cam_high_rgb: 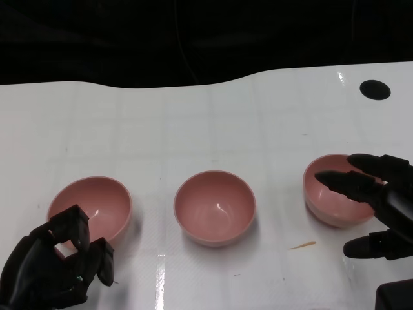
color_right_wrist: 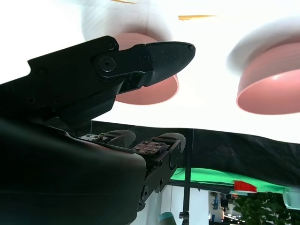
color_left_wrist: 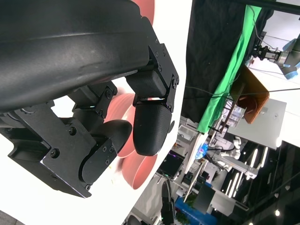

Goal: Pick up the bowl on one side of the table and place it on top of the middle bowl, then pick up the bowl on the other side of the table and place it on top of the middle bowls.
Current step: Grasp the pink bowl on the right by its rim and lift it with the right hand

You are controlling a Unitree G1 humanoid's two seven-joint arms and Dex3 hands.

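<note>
Three pink bowls stand in a row on the white table (cam_high_rgb: 193, 123): the left bowl (cam_high_rgb: 93, 205), the middle bowl (cam_high_rgb: 214, 206) and the right bowl (cam_high_rgb: 329, 194). My left hand (cam_high_rgb: 58, 268) sits at the left bowl's near rim with its fingers curled in and nothing in them. My right hand (cam_high_rgb: 381, 203) reaches over the right bowl from the right, fingers stretched across its rim and thumb apart on the near side, holding nothing. The right wrist view shows a fingertip (color_right_wrist: 171, 50) in front of one pink bowl (color_right_wrist: 154, 93), with another bowl (color_right_wrist: 269, 91) beside it.
A small orange sliver (cam_high_rgb: 301, 245) lies on the table between the middle and right bowls, toward me. A black round hole (cam_high_rgb: 375, 89) is at the far right. The table's far edge meets a dark backdrop.
</note>
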